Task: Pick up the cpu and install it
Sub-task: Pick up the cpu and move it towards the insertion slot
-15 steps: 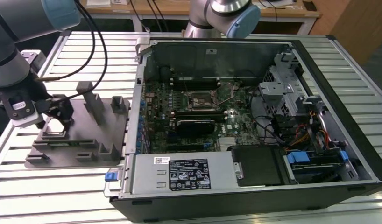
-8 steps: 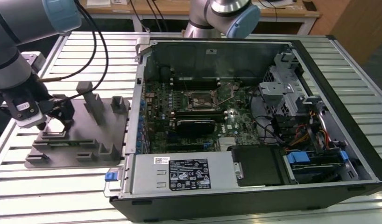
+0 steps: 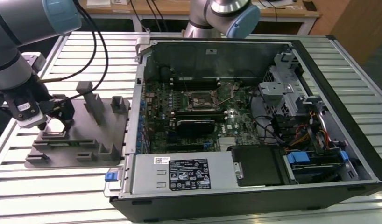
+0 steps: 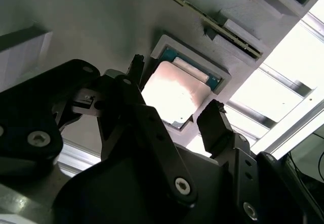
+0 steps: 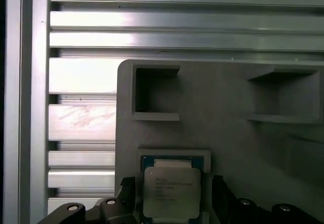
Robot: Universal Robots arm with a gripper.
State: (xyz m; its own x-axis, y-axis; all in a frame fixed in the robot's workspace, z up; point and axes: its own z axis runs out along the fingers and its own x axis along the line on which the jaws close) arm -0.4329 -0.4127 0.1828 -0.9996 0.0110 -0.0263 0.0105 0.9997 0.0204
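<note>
While the claw (image 4: 175, 85) stands spread, the cpu (image 5: 171, 191) lies flat between its jaws, seated in the grey tray's (image 5: 228, 133) recess.

Silver-grey arm (image 3: 9, 70), blue caps (image 3: 61, 14), black jaws

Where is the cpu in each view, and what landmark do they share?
Exterior view: beneath the gripper on the grey tray, too small to make out.
First wrist view: cpu in a square recess, inside the open gripper.
Second wrist view: cpu in the same recess, same gripper.
Shared landmark: the grey tray.
</note>
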